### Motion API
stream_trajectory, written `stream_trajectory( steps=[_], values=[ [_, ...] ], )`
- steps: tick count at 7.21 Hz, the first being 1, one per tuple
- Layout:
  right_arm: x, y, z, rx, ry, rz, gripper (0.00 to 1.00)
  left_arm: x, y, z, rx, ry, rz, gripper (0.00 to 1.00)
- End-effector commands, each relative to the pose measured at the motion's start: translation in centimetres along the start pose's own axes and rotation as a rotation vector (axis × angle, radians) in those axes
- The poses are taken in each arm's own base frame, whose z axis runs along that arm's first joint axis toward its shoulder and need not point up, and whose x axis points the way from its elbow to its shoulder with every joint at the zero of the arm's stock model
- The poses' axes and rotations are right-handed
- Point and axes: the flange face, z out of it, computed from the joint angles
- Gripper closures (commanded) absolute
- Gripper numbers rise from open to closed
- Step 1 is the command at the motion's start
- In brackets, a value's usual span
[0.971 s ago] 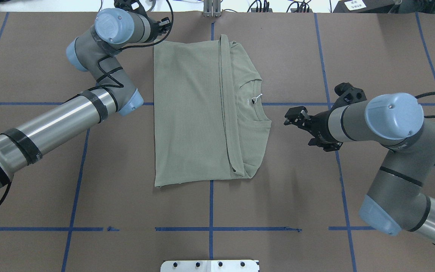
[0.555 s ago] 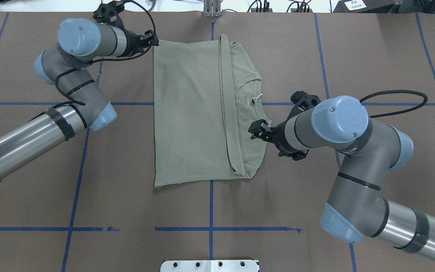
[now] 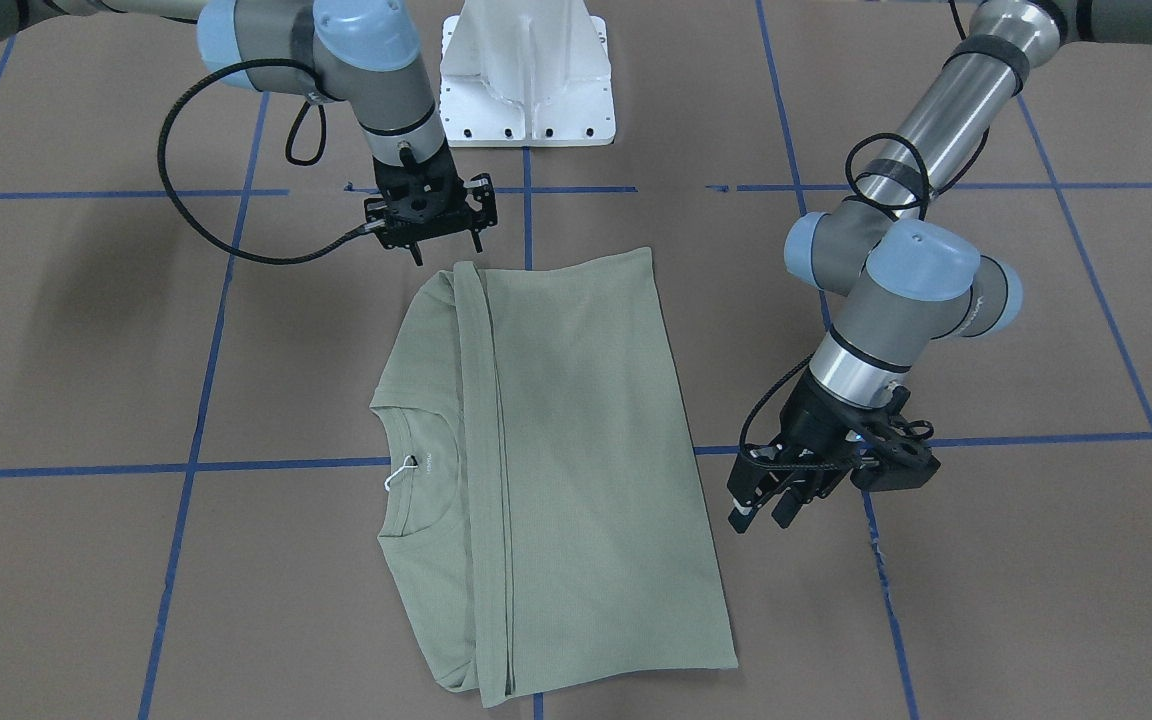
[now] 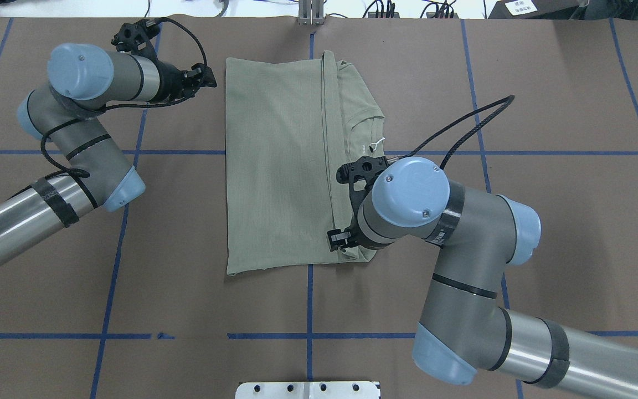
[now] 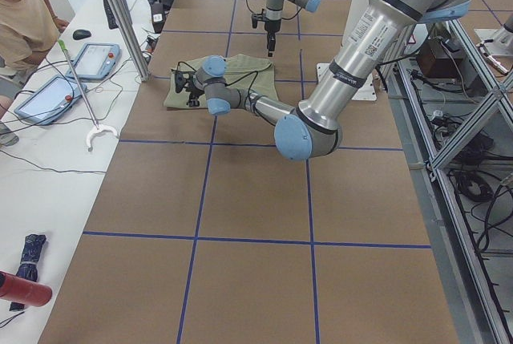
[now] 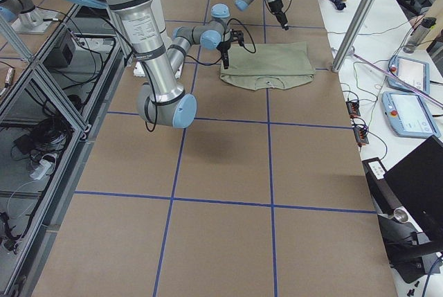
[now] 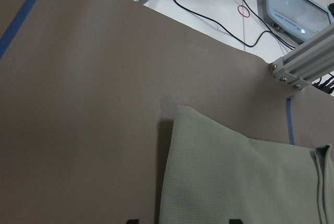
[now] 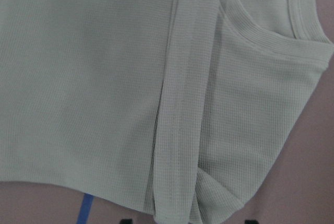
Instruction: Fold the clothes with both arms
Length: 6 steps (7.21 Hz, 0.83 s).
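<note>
Left gripper (image 4: pixel 208 76) hangs over bare table (image 4: pixel 546 249) just beside the shirt's far hem-end corner, not touching cloth. Its fingers (image 3: pixel 742 515) are spread apart and hold nothing; in the left wrist view the corner lies just ahead, between the two tips. Shirt (image 4: pixel 280 155) lies flat mid-table on its far half, already folded into a long rectangle. A side panel is laid over the front and a narrow folded band runs the length. Hem end is toward the left arm, and the ribbed collar and white neck tag (image 4: pixel 377 145) toward the right. Right gripper (image 3: pixel 446 245) points down over the opposite corner: the collar end, on the edge nearest the robot, where the band ends. Its tips are also apart and empty. It looks slightly above the cloth, but contact cannot be confirmed since the wrist hides it in the overhead view. Step, as a judgement: lengthwise fold done, only the right arm moving in to grasp, the left having let go and backing away. Next move calls for the right gripper to drop onto its corner and pinch the cloth. Then it soon lets go again. The left keeps clear of the cloth, moving slightly away.
</note>
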Motion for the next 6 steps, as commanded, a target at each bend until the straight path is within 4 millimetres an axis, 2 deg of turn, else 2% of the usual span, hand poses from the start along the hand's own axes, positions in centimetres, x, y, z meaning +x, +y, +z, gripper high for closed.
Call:
stream_trajectory(
  steps=[1,3,4,5,6],
  values=[
    [-3.2,-1.1,1.5,-0.034,0.116,-0.245,0.30,-1.1,0.4,0.2,-0.006,-0.011,-0.008,0.32],
    [-4.0,-0.2,3.5,-0.063,0.183,-0.342,0.31,-2.3,0.8,0.3,-0.010,-0.024,-0.013,0.31],
    [-4.4,0.0,3.6,-0.079,0.198,-0.346,0.33,-3.1,0.9,0.4,-0.012,-0.035,-0.015,0.31],
    [-4.7,0.2,4.3,-0.086,0.218,-0.367,0.34,-3.1,1.0,0.4,-0.013,-0.035,-0.018,0.30],
    [-5.0,0.4,4.4,-0.084,0.219,-0.371,0.42,-3.0,1.1,0.2,-0.010,-0.011,-0.045,0.30]
  ],
)
